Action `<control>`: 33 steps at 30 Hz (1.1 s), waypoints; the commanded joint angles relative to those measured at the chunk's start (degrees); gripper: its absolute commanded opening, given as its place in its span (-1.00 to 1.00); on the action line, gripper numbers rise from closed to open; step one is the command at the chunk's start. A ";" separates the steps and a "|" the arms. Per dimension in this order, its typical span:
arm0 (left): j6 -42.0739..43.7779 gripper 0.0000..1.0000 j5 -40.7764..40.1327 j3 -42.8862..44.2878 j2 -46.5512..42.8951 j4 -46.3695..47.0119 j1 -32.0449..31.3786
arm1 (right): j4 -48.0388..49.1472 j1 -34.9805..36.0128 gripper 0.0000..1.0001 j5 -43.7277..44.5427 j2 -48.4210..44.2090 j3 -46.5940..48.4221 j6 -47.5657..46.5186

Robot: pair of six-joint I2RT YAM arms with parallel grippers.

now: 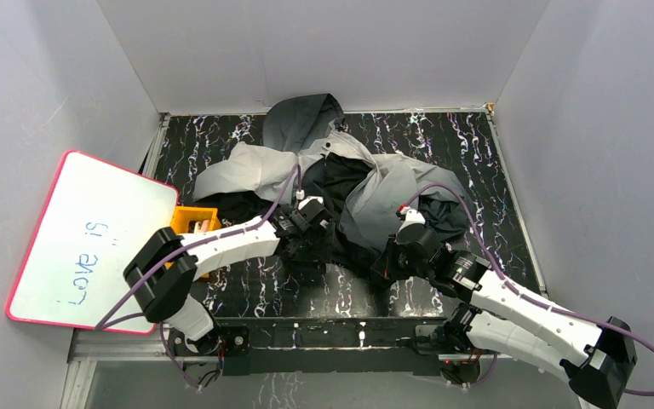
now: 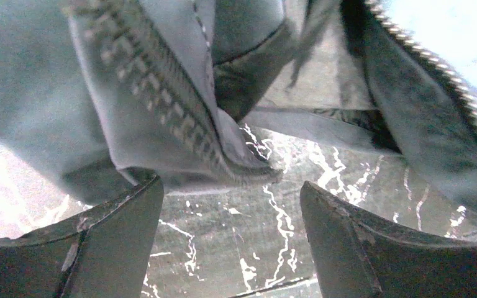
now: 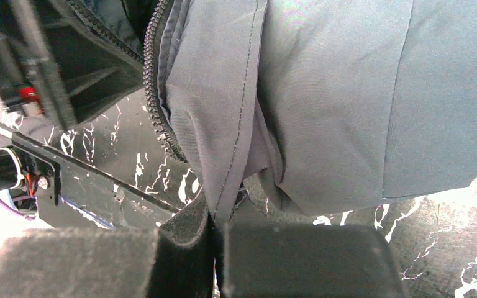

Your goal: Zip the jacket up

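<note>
Plainly the zip is not yet joined: the jacket (image 1: 341, 183) lies rumpled in the middle of the table (image 1: 443, 141), front open. The right gripper (image 3: 214, 218) is pinched tight on the hem beside one row of teeth (image 3: 155, 93). The left gripper (image 2: 230, 186) gapes wide and empty, just short of the other row (image 2: 161, 93). Next it likely must close on that row's end and bring both ends together.

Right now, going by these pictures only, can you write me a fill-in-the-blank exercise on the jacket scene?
1. The right claw is ____ on a fold of the jacket.
2. The left claw stands ____, with nothing between its fingers.
3. The whiteboard sits on the robot's ____ side.

Missing words: shut; open; left.
</note>
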 commanded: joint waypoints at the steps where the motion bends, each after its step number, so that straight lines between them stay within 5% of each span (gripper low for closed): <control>1: 0.46 0.61 -0.69 -0.12 -6.99 -3.84 0.32 | 2.29 -0.37 -1.00 0.18 0.83 0.69 0.05; 10: -0.71 0.58 -0.47 -0.18 -6.10 -4.86 0.36 | 2.81 -0.37 -1.00 0.00 1.20 0.40 0.15; 21: 0.32 0.31 -0.11 -0.69 -0.83 -3.16 0.32 | 2.35 -0.38 -1.00 0.08 0.80 0.16 0.06; 33: 1.35 0.31 1.65 -0.28 3.43 -0.90 0.34 | 2.79 -0.37 -1.00 -0.18 1.64 0.40 -0.30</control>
